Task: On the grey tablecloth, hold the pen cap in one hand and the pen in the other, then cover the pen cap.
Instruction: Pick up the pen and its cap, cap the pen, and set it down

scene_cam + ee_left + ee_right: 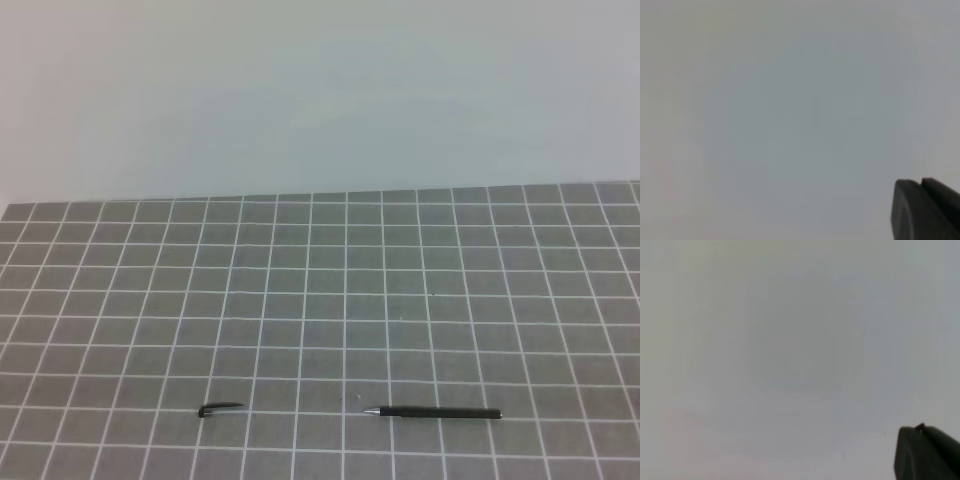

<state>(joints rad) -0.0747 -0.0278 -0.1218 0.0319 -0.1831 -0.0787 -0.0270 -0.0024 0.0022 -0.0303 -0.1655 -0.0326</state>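
The pen (pixel 438 412) lies flat on the grey tablecloth (pixel 330 300) near its front edge, silvery tip pointing toward the pen cap (pixel 219 409), which lies well apart from it. The left pincer (pixel 921 186) and right pincer (pixel 921 429) are both closed, empty, facing a blank wall.

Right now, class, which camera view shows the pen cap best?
The exterior high view. There the pen cap lies in plain sight on the grey tablecloth, left of the pen and apart from it. The left wrist and right wrist views show none of it: only a blank pale background and dark fingers in the bottom right corner.
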